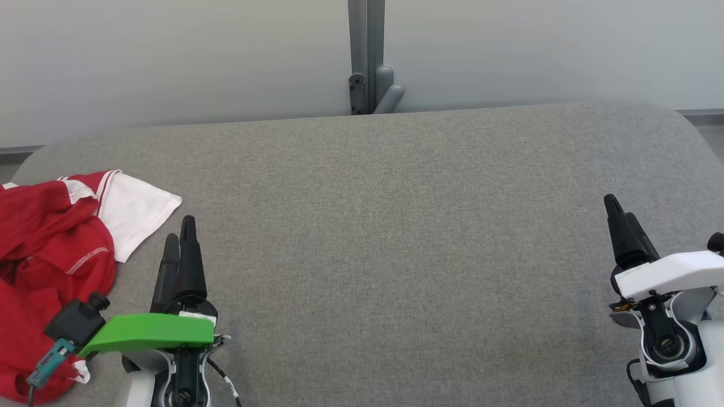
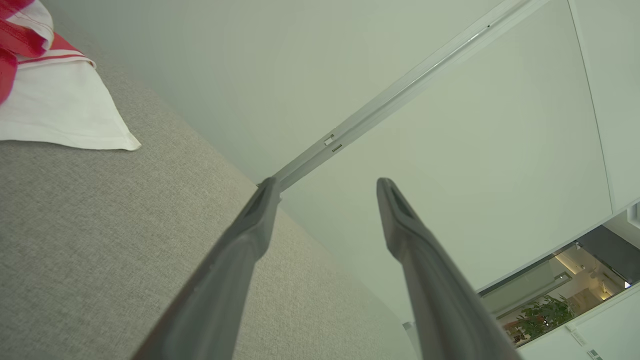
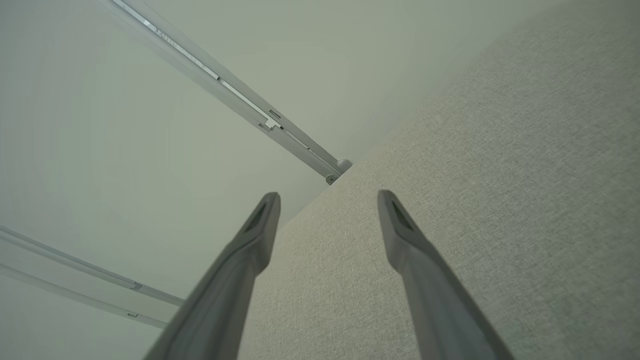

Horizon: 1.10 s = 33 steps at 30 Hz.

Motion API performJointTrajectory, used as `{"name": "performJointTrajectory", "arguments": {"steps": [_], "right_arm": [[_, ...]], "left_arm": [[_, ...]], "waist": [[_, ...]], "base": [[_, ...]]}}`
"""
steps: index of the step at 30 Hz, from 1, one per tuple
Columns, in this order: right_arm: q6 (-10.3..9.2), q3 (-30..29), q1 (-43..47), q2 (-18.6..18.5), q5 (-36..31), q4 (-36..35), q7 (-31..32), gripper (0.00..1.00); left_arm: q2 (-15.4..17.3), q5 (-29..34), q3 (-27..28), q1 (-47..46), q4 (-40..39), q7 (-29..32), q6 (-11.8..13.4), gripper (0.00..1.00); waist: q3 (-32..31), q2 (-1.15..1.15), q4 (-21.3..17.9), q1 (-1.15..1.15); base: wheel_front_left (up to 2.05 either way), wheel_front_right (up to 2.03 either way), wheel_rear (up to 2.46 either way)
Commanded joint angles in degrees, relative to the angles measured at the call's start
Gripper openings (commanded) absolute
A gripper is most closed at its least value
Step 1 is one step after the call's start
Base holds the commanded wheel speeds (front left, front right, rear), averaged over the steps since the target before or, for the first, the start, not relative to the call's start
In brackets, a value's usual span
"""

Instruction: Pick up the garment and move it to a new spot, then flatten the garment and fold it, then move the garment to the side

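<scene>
Garment (image 1: 51, 243) is heaped on the bench (image 1: 396, 226), just beside left gripper (image 1: 180, 230). It and right gripper (image 1: 620, 208) are held wide open, empty. Grey post (image 1: 366, 56) is noted behind.

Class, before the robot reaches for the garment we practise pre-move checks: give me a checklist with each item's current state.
1. Left gripper open: ok.
2. Right gripper open: ok.
3. Garment held: not ok; it lies crumpled at the table's left end, near the left gripper.
4. Bare table at centre for a new spot: ok.
5. Garment's full extent: cannot tell, cut off by head view's edge.
</scene>
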Motion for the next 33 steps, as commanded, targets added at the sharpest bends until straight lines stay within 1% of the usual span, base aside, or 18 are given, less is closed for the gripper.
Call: {"name": "performJointTrajectory", "arguments": {"steps": [1, 6, 12, 23, 33], "right_arm": [[0.03, 0.52, -0.32, -0.97, -2.38, -1.48, -0.77, 1.0], [0.03, 1.85, 0.1, -1.3, -8.07, -2.29, -2.4, 1.0], [0.03, 3.06, 0.84, -1.46, -13.49, -2.83, -4.29, 1.0], [0.03, 4.99, 1.58, -1.68, -22.09, -3.57, -7.41, 1.0], [0.03, 6.74, 2.13, -1.63, -28.48, -2.75, -9.99, 1.0]], "left_arm": [[0.51, 2.72, 0.02, -2.02, -1.12, -0.28, 0.01, 1.0], [1.01, 9.38, -0.41, -2.0, -1.42, -0.68, 0.21, 1.0], [1.3, 15.75, -0.83, -1.94, -0.88, -1.05, 0.71, 1.0], [1.73, 24.29, -1.17, -2.17, 0.36, -1.76, 1.05, 1.0], [2.0, 31.18, -1.59, -2.31, 2.3, -2.32, 1.57, 1.0]], "waist": [[-0.01, 0.0, 0.02, 0.0], [-0.14, 0.0, 0.04, 0.0], [-0.4, 0.0, 0.04, 0.0], [-0.68, 0.0, 0.03, 0.0], [-0.86, 0.0, 0.02, 0.0]], "base": [[0.0, 0.0, 0.0], [0.0, 0.0, 0.0], [0.0, 0.0, 0.0], [0.0, 0.0, 0.0], [0.0, 0.0, 0.0]]}}
